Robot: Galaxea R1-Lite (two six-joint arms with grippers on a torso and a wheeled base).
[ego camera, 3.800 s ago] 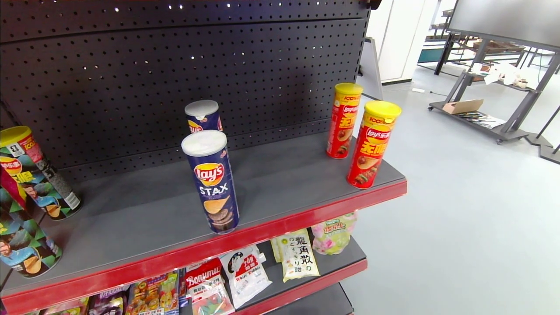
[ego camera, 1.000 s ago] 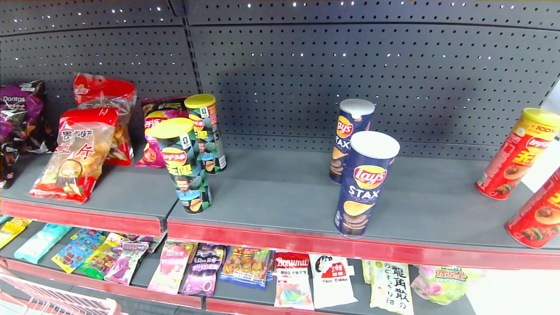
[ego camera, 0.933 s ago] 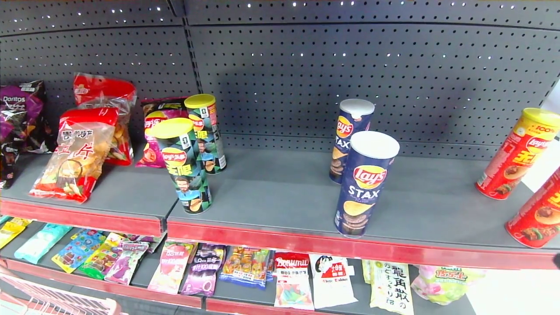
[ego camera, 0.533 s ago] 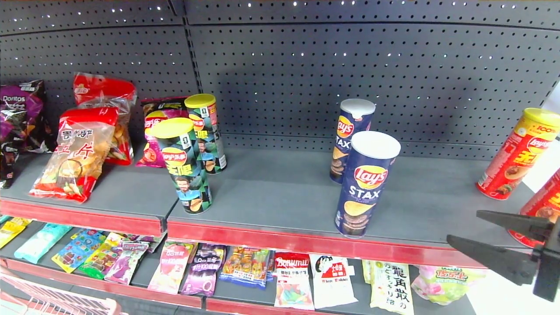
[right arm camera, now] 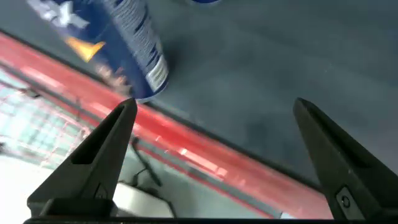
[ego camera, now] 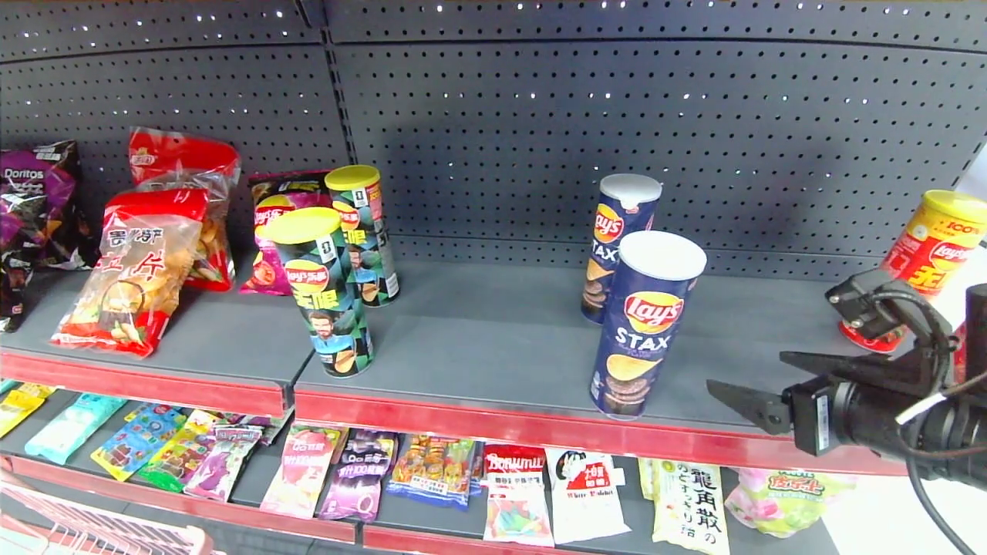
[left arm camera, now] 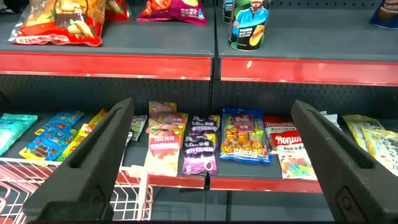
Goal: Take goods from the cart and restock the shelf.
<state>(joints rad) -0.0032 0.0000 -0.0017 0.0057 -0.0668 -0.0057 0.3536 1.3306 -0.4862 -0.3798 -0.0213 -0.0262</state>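
On the grey shelf board (ego camera: 493, 339), two blue chip cans stand upright, one at the front (ego camera: 646, 324) and one behind it (ego camera: 617, 243). Two green cans with yellow lids (ego camera: 320, 293) stand left of the middle, and a red can (ego camera: 929, 250) stands at the far right. My right gripper (ego camera: 746, 371) hovers open and empty at the shelf's red front edge, right of the front blue can (right arm camera: 134, 43). My left gripper (left arm camera: 212, 106) is open and empty, low in front of the lower shelf's snack packets (left arm camera: 199, 143). A pink wire cart (ego camera: 77, 532) sits at the bottom left.
Chip bags (ego camera: 139, 270) lie on the left section of the shelf. A wide bare stretch of board lies between the green cans and the blue cans. The perforated back panel (ego camera: 540, 139) closes the rear. The cart's rim (left arm camera: 62, 180) is below the left gripper.
The right arm has come in from the lower right and moved left and up toward the shelf's front edge. The head view swung left after the oldest frame. The cans stay put.
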